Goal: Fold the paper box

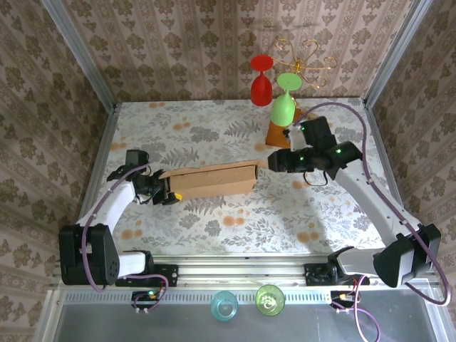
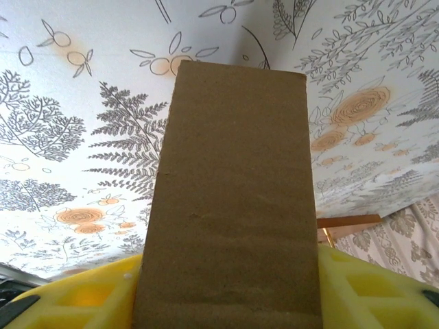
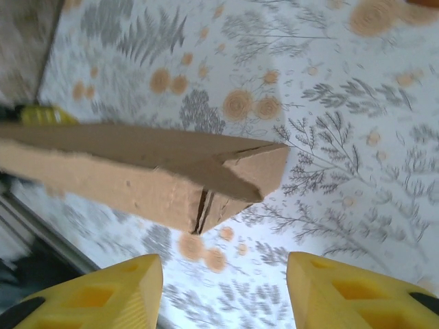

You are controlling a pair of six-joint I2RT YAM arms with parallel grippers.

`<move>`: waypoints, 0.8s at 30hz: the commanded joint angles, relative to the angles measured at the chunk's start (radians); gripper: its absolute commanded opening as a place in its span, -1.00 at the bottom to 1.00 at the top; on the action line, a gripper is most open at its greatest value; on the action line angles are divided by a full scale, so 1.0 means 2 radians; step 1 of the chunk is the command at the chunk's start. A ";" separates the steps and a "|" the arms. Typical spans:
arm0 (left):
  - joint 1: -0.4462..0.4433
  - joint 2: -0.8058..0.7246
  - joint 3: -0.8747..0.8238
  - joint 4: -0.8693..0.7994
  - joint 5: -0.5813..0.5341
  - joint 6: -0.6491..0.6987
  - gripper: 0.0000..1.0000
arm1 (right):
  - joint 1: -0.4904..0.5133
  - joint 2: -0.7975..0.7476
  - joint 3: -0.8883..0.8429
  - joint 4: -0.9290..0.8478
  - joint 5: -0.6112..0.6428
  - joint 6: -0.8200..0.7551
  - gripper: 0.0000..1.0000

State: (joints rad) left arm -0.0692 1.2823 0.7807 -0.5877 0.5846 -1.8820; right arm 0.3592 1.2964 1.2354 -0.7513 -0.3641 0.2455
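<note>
Over the floral surface (image 1: 214, 128), the paper box (image 1: 210, 180) is clamped at one end by the left gripper (image 1: 168, 191), apparently steadied for the right gripper (image 1: 273, 162), parted near its other end.

Brown damask wallpaper (image 1: 178, 43) covers the walls behind the desk (image 1: 214, 221) and on both its sides. A pale cloth (image 2: 62, 137) with grey ferns and orange flowers covers the desk. Metal posts (image 1: 80, 53) rise at its far corners, and a grey rail (image 1: 235, 271) runs along its near edge.

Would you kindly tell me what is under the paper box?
The flowered table shows beneath the paper box past its edges; the patch directly below is covered.
</note>
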 commanded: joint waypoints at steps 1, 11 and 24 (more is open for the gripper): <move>0.007 0.018 0.017 -0.049 -0.013 0.039 -0.46 | 0.014 0.027 0.038 -0.026 0.068 -0.151 0.06; 0.015 0.056 0.038 -0.048 -0.015 0.052 -0.47 | 0.056 0.131 0.127 -0.080 0.076 -0.185 -0.14; 0.024 0.069 0.048 -0.049 -0.019 0.053 -0.48 | 0.057 0.119 0.136 -0.085 0.071 -0.170 -0.12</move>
State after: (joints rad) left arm -0.0341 1.4040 0.8581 -0.6346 0.6170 -1.8011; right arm 0.4759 1.5551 1.4834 -0.8867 -0.2379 -0.0944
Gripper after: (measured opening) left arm 0.538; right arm 0.441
